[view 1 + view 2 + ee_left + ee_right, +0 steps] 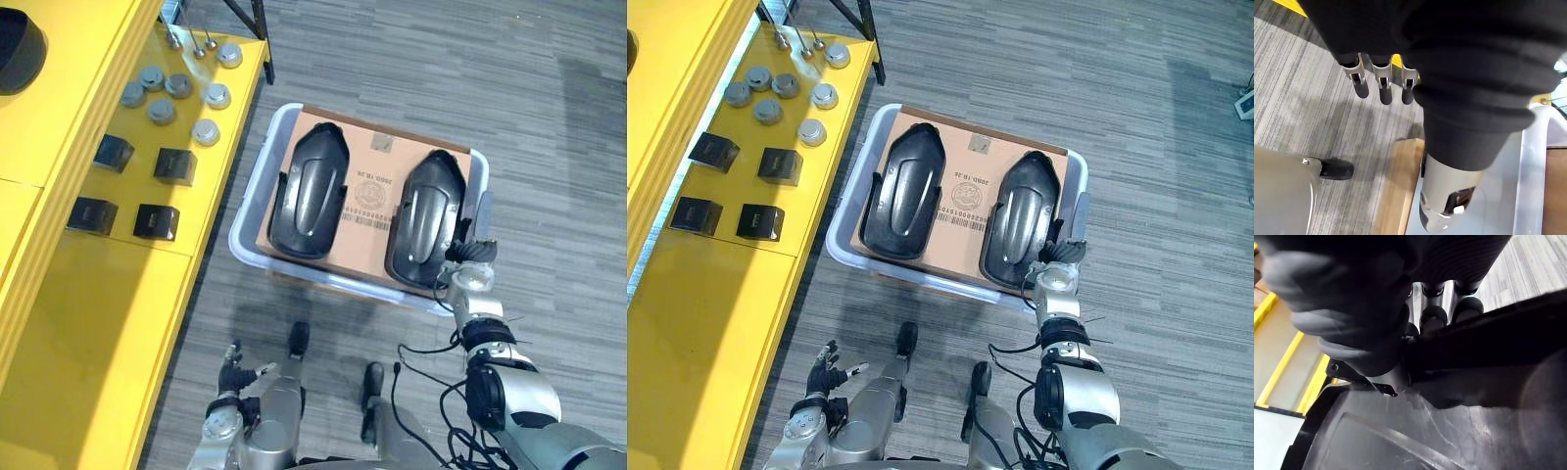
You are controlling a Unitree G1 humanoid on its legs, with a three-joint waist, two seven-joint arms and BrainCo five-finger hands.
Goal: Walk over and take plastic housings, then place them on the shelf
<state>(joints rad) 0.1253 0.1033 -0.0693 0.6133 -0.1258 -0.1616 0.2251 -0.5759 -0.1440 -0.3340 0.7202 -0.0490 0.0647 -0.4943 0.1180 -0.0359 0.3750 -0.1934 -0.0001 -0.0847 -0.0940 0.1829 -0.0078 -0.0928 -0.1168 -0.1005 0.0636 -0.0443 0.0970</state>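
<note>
Housings, two of them, black and glossy, lie side by side on a cardboard sheet (367, 176). The sheet covers a pale bin (250, 196) that stands on the grey floor (490, 78) just beside the yellow shelf (88, 323). The left housing (309, 191) lies free, with nothing touching it. The right housing (426, 211) lies flat on the cardboard with the right hand (472, 257) at its near end.

The head views show that hand from behind, and its dark cover hides how it meets the plastic. The right wrist view shows the contact. The fingers (1432, 316) are curled over the housing's dark rim, their tips pressed to it. The thumb is too blurred and too close to the lens to place.

The left hand (828, 374) hangs low near the shelf's front edge, well apart from the bin. In the left wrist view its fingers (1385, 90) are straight and loose above the floor, holding nothing, with the bin's pale wall beside them.

On the shelf, the head views add a cluster of grey round parts (162, 111) and four small black boxes (157, 222).
</note>
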